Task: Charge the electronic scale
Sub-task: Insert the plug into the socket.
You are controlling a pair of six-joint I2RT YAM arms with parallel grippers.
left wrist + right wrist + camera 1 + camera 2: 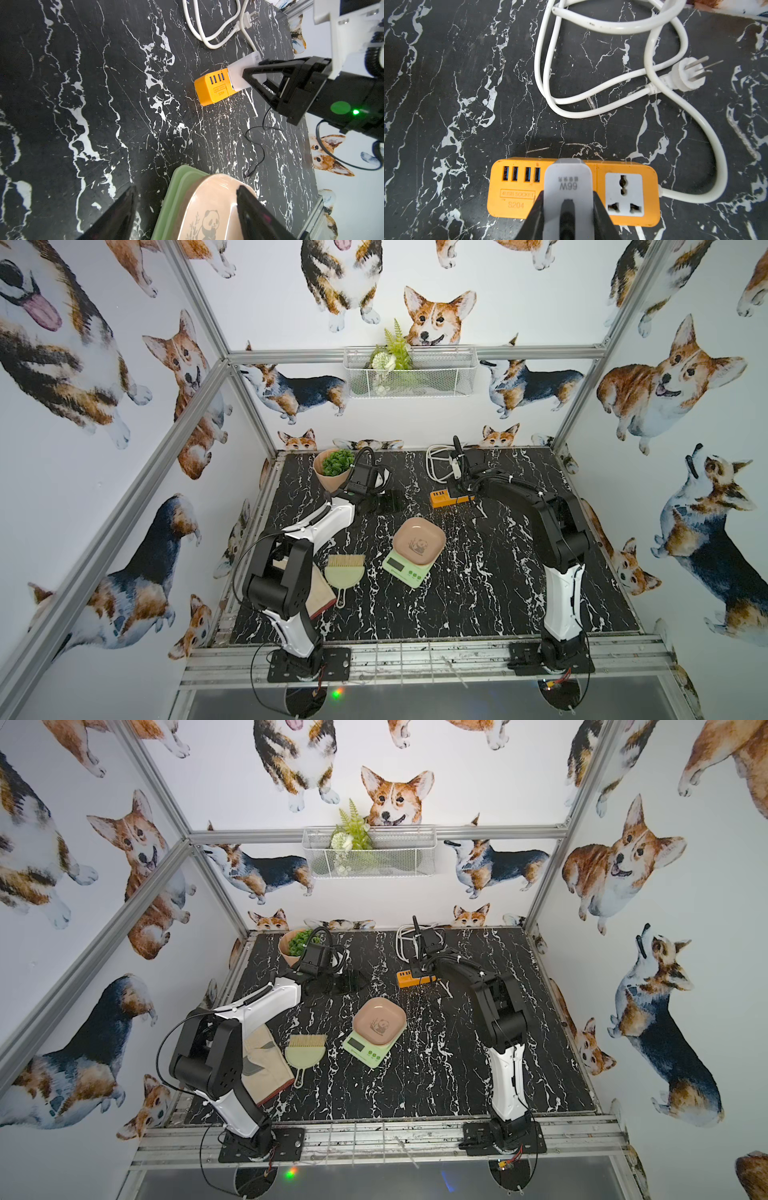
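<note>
Pinching a white plastic charger block [568, 178] is the right gripper [568, 194]; left gripper [187, 188] spread wide; flat pale-green scale [411, 556] looks light, slippery: hold its sides.

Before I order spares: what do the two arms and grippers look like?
The left arm and right arm have glossy white shells, matte black joints and looping black cables. The left gripper and right gripper have black tapering fingers; the right's wrist carries a green dot and lit green light.
</note>
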